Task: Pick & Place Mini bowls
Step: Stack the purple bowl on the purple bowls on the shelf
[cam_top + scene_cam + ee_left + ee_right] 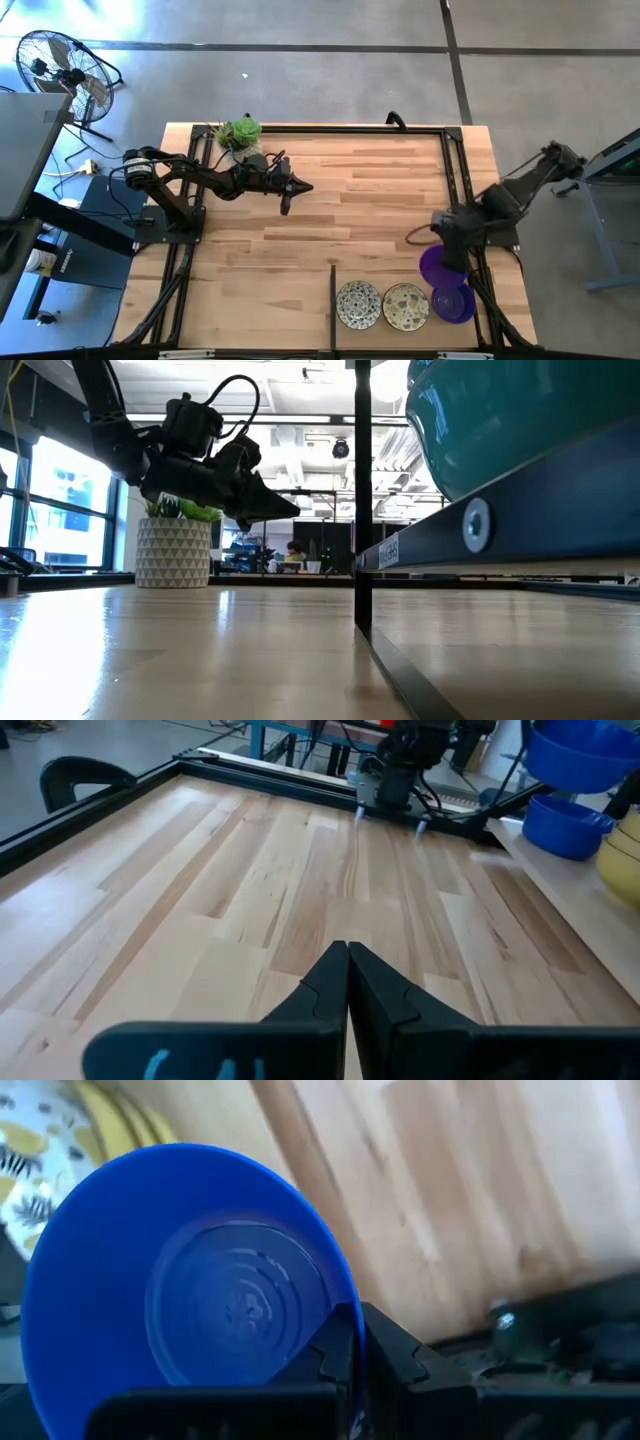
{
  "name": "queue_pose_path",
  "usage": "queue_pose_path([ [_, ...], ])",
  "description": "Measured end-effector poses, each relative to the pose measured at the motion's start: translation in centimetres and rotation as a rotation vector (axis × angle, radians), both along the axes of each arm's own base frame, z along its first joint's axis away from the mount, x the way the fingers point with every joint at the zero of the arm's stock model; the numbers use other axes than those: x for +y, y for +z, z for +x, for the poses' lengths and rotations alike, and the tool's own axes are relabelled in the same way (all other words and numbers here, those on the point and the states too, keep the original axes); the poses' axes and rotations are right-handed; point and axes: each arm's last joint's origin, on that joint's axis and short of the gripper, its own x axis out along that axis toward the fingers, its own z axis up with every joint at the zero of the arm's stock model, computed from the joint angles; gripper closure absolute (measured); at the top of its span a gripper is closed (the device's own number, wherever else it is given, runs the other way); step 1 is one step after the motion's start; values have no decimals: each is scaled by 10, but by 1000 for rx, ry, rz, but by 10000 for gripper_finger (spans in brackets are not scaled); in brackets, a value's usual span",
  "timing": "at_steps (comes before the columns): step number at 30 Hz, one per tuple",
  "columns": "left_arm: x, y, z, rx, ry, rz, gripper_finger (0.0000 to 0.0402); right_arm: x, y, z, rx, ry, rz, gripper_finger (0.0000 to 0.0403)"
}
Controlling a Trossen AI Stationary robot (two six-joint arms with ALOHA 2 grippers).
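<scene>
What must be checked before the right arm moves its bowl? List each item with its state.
1. Right end effector shut on the held bowl at its rim: ok.
2. Held bowl lifted off the table: ok.
3. Gap between the held bowl and the second purple bowl beside it: cannot tell; they look very close from above.
4. Speckled bowls out of the way: ok, in a row at the table's edge.
5. Left end effector shut and empty: ok.
6. Left arm away from the right arm: ok, across the table, near the plant.
</scene>
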Motion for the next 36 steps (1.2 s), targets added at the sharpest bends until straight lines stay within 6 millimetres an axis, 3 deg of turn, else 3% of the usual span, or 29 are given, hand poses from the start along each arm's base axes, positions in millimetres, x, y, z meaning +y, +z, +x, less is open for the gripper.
queue_pose_path([
  [8,0,0,0,0,0,0,401,33,1,-22,22,-63,43,401],
  [14,0,0,0,0,0,-1,401,57,-6,-37,14,-49,-24,401],
  [24,0,0,0,-1,4,-15,401,87,-25,-41,27,24,-134,401],
  [36,0,0,0,0,0,-28,401,102,-39,-39,21,63,-224,400],
])
